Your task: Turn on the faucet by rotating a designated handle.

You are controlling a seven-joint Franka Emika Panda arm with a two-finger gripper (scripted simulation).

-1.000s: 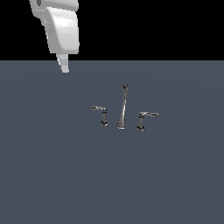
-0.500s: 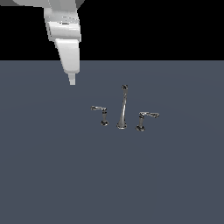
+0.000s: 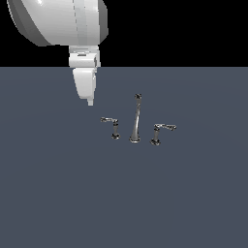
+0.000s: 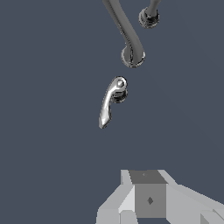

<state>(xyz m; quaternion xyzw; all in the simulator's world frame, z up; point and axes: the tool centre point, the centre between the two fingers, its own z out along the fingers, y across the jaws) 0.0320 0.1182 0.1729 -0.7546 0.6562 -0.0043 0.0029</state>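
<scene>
The faucet is a small chrome set on the grey surface: a tall tapered spout (image 3: pixel 135 121) between two short lever handles. One handle (image 3: pixel 112 127) stands on the exterior view's left, its twin (image 3: pixel 159 133) on the right. My gripper (image 3: pixel 90 101) hangs above and to the left of the left handle, apart from it, with its jaws together and nothing in them. In the wrist view that handle (image 4: pixel 111 101) lies ahead of the gripper (image 4: pixel 148 205), with the spout base (image 4: pixel 132 57) and the twin's base (image 4: pixel 148 17) beyond it.
The flat grey surface (image 3: pixel 58 193) stretches all around the faucet. The large white arm body (image 3: pixel 58 22) fills the upper left of the exterior view.
The arm has come down and moved to the exterior view's right, bringing the gripper tip closer to the left handle. The faucet has not moved.
</scene>
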